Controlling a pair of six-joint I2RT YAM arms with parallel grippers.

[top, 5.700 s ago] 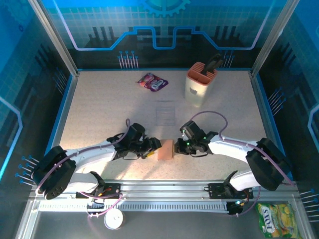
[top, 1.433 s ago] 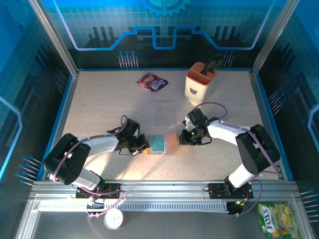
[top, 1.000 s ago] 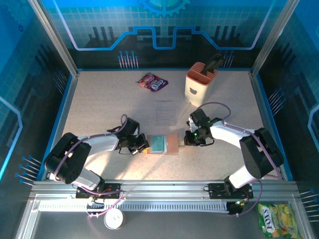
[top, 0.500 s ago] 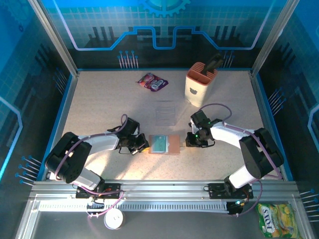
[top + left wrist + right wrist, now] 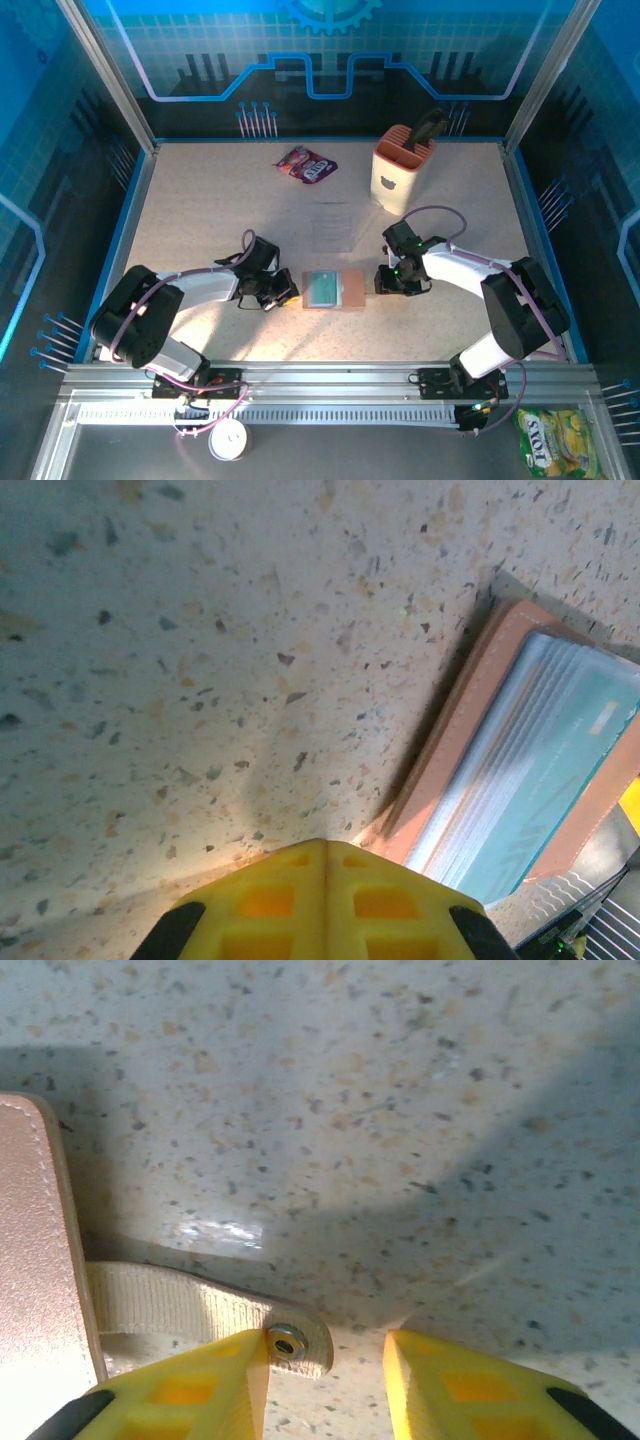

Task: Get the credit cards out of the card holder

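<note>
Tan card holder (image 5: 351, 291) should be beside closed left gripper (image 5: 325, 862) while teal credit cards (image 5: 321, 288) are clear of right gripper (image 5: 327, 1348), jaws parted.

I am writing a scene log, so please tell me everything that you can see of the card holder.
The card holder lies open and flat on the speckled table, between the shut left gripper and the open right gripper. It looks like tan-brown leather with stitched edges. Its left half holds layered grey-blue pockets with a teal card uppermost. A beige woven strap with a metal stud leaves its right edge and ends beside one right finger.
</note>
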